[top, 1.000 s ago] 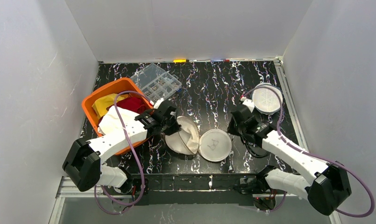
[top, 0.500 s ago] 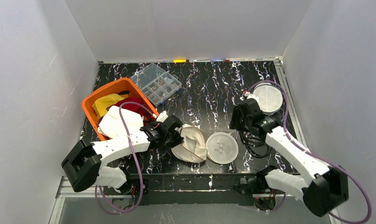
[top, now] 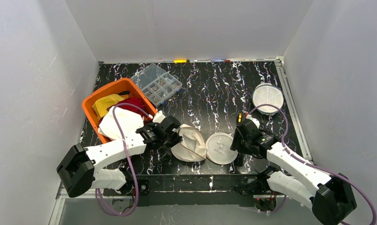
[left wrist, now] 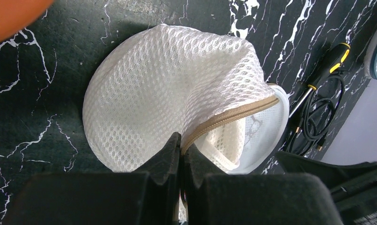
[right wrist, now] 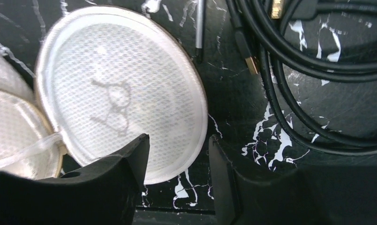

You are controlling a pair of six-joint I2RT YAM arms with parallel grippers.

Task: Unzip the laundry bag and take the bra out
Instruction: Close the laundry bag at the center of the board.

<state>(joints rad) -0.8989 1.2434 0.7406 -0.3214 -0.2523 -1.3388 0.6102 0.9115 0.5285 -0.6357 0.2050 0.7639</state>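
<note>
Top external: bag lies unzipped between the two pincers

The laundry bag (top: 190,144) lies open as two round halves side by side. Its long axis runs straight from the left pincer (top: 176,139) to the right pincer (top: 236,142).

In the left wrist view, the domed half (left wrist: 167,79) rises just ahead of the left pincer's tips. The jaws are pressed together on the mesh where the tan zip tape (left wrist: 228,115) begins. The tape runs up and to the right, away from the tips, and the bag's mouth gapes toward that side. A pale strap (left wrist: 214,152) shows inside the mouth; whether it is the bra I cannot tell.

In the right wrist view, the flat half (right wrist: 121,103) lies ahead and left of the right pincer. That pincer stands open and holds nothing, with the half's near rim between its fingers (right wrist: 128,157). A black cable (right wrist: 289,93) is coiled ahead and to its right, with a screwdriver (right wrist: 199,28) between cable and bag.

Behind the left pincer's arm stand an orange basket (top: 93,101) of cloths and a clear box (top: 156,83).
</note>
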